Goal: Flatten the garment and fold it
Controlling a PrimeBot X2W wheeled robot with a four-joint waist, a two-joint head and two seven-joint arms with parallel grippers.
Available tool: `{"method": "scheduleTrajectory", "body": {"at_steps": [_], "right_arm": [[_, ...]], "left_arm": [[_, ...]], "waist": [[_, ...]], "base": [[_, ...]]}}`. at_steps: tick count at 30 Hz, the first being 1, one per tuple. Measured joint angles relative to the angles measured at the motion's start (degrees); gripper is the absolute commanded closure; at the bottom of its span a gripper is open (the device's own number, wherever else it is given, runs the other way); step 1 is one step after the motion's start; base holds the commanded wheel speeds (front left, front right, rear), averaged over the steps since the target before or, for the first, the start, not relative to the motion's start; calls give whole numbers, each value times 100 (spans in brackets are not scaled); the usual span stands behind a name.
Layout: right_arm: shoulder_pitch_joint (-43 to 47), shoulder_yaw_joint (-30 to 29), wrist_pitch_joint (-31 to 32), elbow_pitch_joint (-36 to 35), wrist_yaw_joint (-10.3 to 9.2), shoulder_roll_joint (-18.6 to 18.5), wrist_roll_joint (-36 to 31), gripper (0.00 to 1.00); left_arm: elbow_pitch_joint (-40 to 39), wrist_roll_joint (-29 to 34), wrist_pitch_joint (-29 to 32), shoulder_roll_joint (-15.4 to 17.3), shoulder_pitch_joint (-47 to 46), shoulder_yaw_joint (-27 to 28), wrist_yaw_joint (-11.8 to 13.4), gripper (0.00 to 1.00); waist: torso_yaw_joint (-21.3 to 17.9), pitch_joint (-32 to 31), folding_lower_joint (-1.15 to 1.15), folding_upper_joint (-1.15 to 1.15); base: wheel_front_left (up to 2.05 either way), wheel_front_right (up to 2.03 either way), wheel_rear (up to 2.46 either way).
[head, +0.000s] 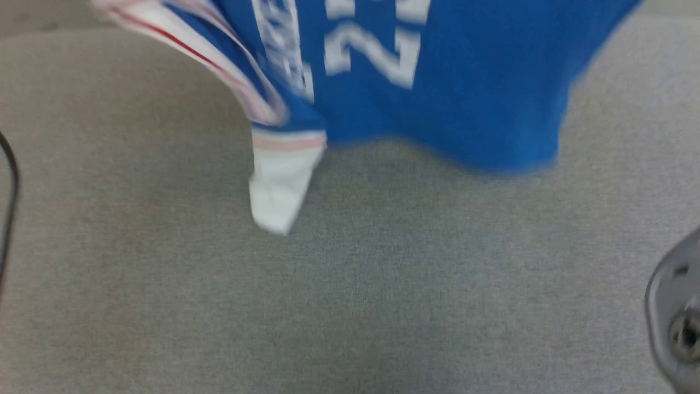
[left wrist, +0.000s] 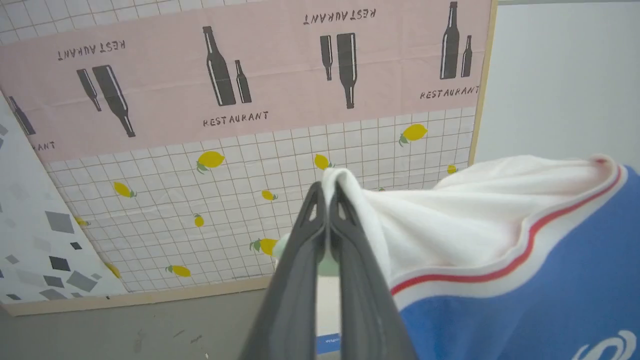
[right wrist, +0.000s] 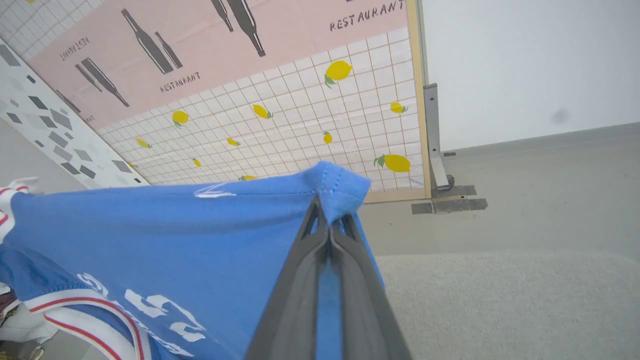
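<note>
Two pinches on the garment (head: 437,104), one per arm. My left gripper (left wrist: 327,200) has its fingers pressed together on a fold of the held sleeve (left wrist: 450,210), with white cloth draped over the tip. My right gripper (right wrist: 326,215) is clamped the same way on a stitched blue corner (right wrist: 335,182). No gap shows between either pair of fingers.

The shirt hangs in the air between the two arms, spread as a blue sheet above the grey table (head: 350,306). Head view is blurred. The lower edge looks clear of the surface, but I cannot tell for sure. A loose sleeve (head: 279,186) dangles below the rest.

Handling, my read: light, limp knit with no stiffness. It sags wherever it is unsupported and will swing if I move fast. Not fragile and not slippery, though a thin pinch could creep out under tension. The best holds are seams, corners and the striped trim (left wrist: 500,270), which are thicker and stitched. Current grips look mismatched, sleeve on one side and body corner on the other, so it would likely land skewed.
</note>
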Motion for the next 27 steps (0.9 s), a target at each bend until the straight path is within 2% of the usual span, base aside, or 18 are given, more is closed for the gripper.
{"method": "scheduleTrajectory", "body": {"at_steps": [2,8,10,14,17,21,24,27], "right_arm": [[-594,-21,-464,394,0,7,-52,100],[-1987,75,-1970,1384,0,8,-198,100],[-2287,175,-2473,1621,0,8,-199,100],[-2509,278,-2985,1967,1,8,-179,100],[-2517,267,-3088,2213,0,5,-137,100],[-2292,275,-3142,2362,0,-7,-103,100],[-1680,411,-3163,2408,0,-5,122,100],[-1000,555,-3166,2342,-1,-7,403,100]], "left_arm": [[230,338,-76,21,-623,-120,70,100],[635,1002,-838,0,-1955,-236,335,100],[765,1144,-1229,-25,-2281,-205,460,100],[1005,1262,-1819,-77,-2592,-191,559,100],[1269,1218,-2039,-162,-2614,-207,498,100],[1547,1073,-2281,-320,-2352,-276,234,100],[1726,968,-2461,-391,-1793,-410,-32,100],[1786,833,-2592,-400,-1201,-545,-194,100]], "waist": [[-8,224,0,0],[-48,824,1,0],[-68,1011,1,0],[-101,1289,1,0],[-113,1443,1,0],[-74,1531,1,0],[-23,1475,1,0],[18,1348,1,0]], "base": [[0,0,0],[0,0,0],[0,0,0],[0,0,0],[0,0,0],[0,0,0],[0,0,0],[0,0,0]]}}
